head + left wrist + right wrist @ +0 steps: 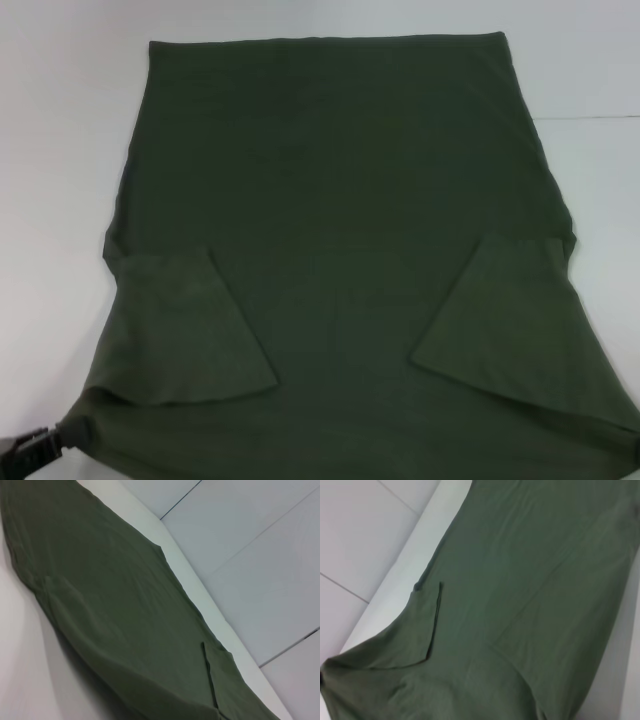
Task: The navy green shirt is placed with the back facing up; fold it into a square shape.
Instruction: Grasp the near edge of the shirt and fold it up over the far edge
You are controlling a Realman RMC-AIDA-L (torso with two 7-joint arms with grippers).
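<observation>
The navy green shirt point(340, 190) lies spread on the white table point(60, 150), plain side up, hem at the far end. Both short sleeves are folded inward onto the body, the left sleeve point(180, 330) and the right sleeve point(520, 320). My left gripper point(40, 450) sits at the near left corner, shut on cloth that bunches toward it. At the near right corner only a sliver of my right gripper point(633, 440) shows, and the cloth is drawn to a point there. In both wrist views the shirt point(125, 615) point(520, 595) stretches away, its near edge slightly raised.
White table surface surrounds the shirt on the left, right and far sides. Beyond the table edge point(200, 580) a pale panelled wall point(260, 545) shows in the wrist views.
</observation>
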